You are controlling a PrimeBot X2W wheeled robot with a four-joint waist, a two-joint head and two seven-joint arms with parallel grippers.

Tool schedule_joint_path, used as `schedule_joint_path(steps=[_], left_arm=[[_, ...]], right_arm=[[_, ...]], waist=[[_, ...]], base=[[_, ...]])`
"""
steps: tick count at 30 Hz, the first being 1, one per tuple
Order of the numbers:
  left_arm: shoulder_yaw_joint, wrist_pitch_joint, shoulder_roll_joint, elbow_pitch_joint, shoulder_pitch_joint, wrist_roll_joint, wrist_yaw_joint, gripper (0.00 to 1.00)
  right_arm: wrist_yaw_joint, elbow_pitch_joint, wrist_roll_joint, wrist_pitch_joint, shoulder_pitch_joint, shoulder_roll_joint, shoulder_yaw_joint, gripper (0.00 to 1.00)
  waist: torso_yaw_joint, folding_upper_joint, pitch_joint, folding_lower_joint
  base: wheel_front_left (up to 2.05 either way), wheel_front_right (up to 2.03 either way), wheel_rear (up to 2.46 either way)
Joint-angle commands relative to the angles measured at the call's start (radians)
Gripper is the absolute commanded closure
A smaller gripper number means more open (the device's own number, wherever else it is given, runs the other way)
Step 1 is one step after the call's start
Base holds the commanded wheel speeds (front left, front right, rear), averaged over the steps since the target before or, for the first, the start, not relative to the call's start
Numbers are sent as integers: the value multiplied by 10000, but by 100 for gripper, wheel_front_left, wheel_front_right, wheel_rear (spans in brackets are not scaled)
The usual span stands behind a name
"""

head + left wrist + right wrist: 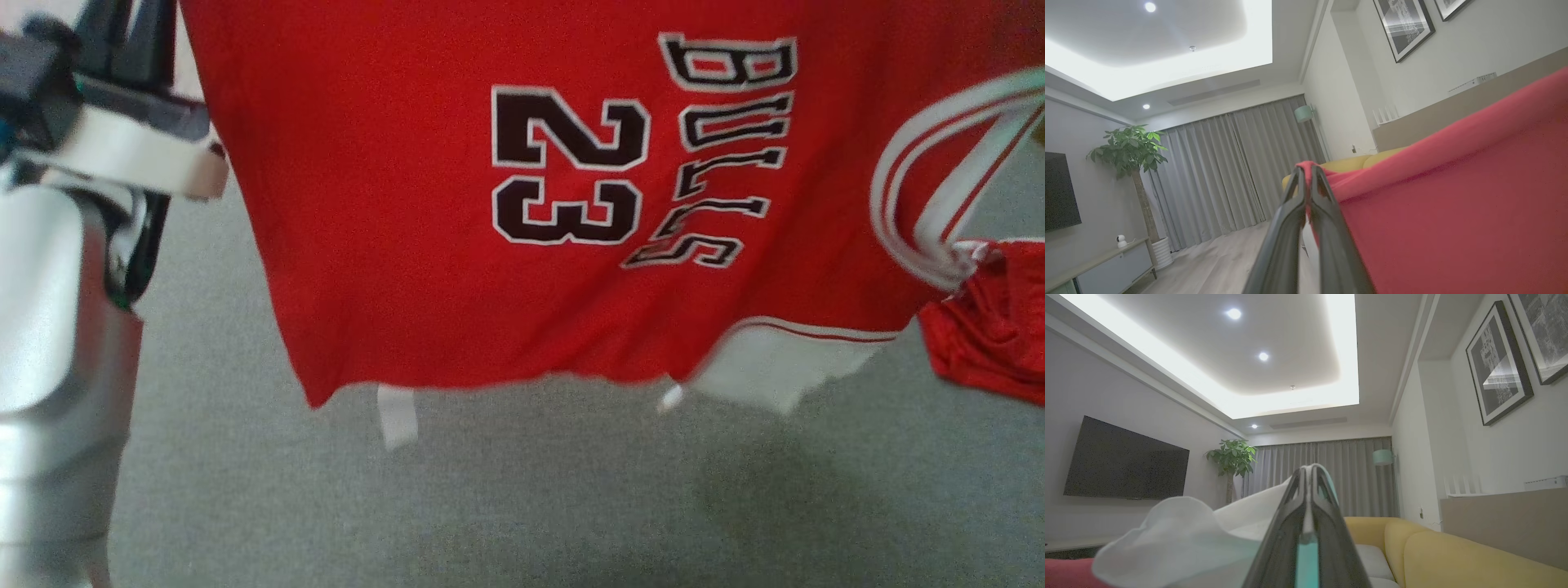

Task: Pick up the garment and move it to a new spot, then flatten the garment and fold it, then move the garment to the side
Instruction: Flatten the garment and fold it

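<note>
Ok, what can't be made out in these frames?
- Head view: the jersey loses its top to the upper edge; its hem is blurred.
- Head view: red cloth at right is cut by the edge; separate item or not, cannot tell.
- Right wrist view: white fabric hides which jersey part the right gripper pinches.

The garment hangs above the surface; left pincer grips its left corner, right pincer its right end.
</note>
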Motion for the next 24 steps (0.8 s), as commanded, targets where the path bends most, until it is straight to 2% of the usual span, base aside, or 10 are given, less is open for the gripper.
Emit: schedule_joint_path(steps=[1,4,7,8,13,17,20,24], left_arm=[[210,236,414,-201,-731,-127,20,100],[109,444,346,189,-1131,-176,35,100],[27,114,234,794,-1738,67,237,100],[27,114,234,794,-1738,67,237,100],[104,-1371,-14,1692,-3420,575,848,100],[347,-2222,-275,2269,-4320,592,1257,100],[337,-2395,-379,2774,-3963,534,1249,100],[648,-2457,-597,3124,-2485,175,1372,100]], right_arm=[[-6,65,-15,221,-555,-81,112,100],[-6,856,-319,265,-1349,-49,364,100],[-6,1902,-688,-61,-2258,117,619,100],[-6,1902,-688,-61,-2258,117,619,100],[-6,3485,-1603,-1364,-4398,452,319,100],[-6,4235,-1831,-1858,-5490,588,-228,100],[-6,4622,-1719,-1941,-5174,637,-299,100],[-6,4884,-1163,-1964,-3601,586,138,100]], waist=[[98,0,503,1],[116,0,1213,1],[123,0,1922,1],[123,0,1922,1],[125,0,2717,1],[152,0,2891,1],[100,0,2817,1],[-83,0,2774,1]], base=[[0,0,0],[0,0,0],[0,0,0],[0,0,0],[0,0,0],[0,0,0],[0,0,0],[0,0,0]])
